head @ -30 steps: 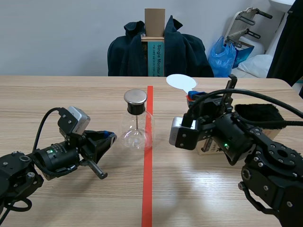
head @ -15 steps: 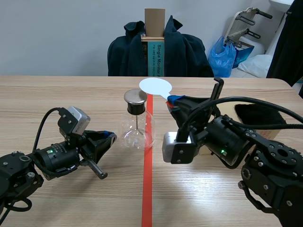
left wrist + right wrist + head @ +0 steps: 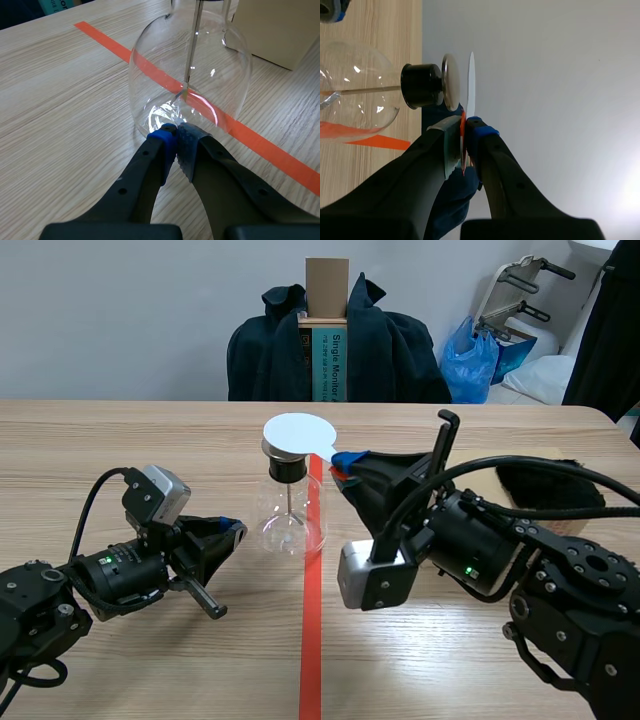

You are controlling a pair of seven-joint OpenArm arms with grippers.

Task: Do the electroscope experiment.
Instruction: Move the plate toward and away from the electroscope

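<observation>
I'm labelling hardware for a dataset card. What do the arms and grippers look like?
The left arm and right arm are black, with rounded bolted joints, green lights, black cables and a silver-grey camera box at each wrist. The left gripper and right gripper each have two thick black fingers, one blue pad, one grey dotted pad.

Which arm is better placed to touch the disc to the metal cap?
Right: its jaws hold the white disc by its handle, close to the metal cap. The left jaws are shut, low by the flask.
</observation>
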